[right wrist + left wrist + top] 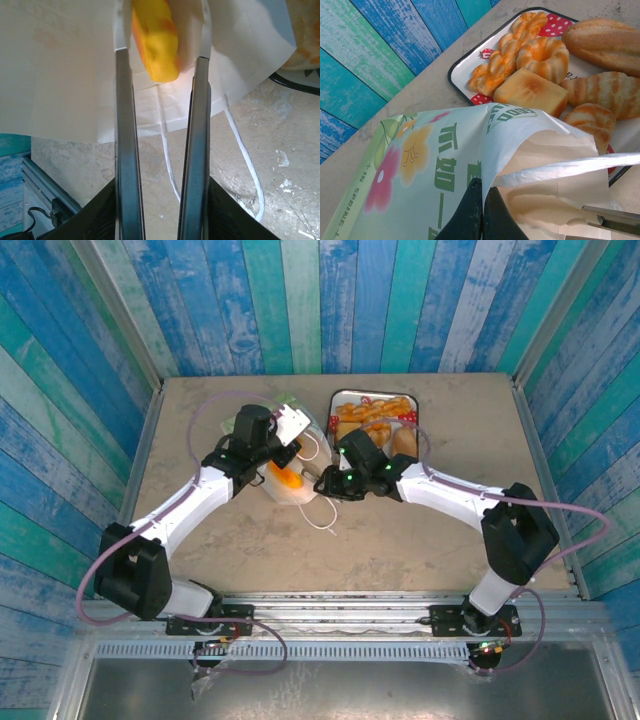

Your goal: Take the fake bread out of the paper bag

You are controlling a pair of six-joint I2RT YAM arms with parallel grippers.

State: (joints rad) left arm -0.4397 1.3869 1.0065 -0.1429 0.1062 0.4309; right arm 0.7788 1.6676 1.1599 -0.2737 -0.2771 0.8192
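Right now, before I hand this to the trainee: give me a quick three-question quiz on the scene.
1. True or false: the left hand is shut on the paper bag's edge.
2. The orange bread piece that the open right hand straddles lies: A) on the tray, B) inside the paper bag, C) in the left hand.
3. What holds the other pastries?
Key: 1 true; 2 B; 3 the strawberry-printed tray.

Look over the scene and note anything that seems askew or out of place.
The paper bag is not upright: it is tipped over, its rim pinched by the left end effector. An orange bread piece sits in its mouth, and a cord handle trails loose.
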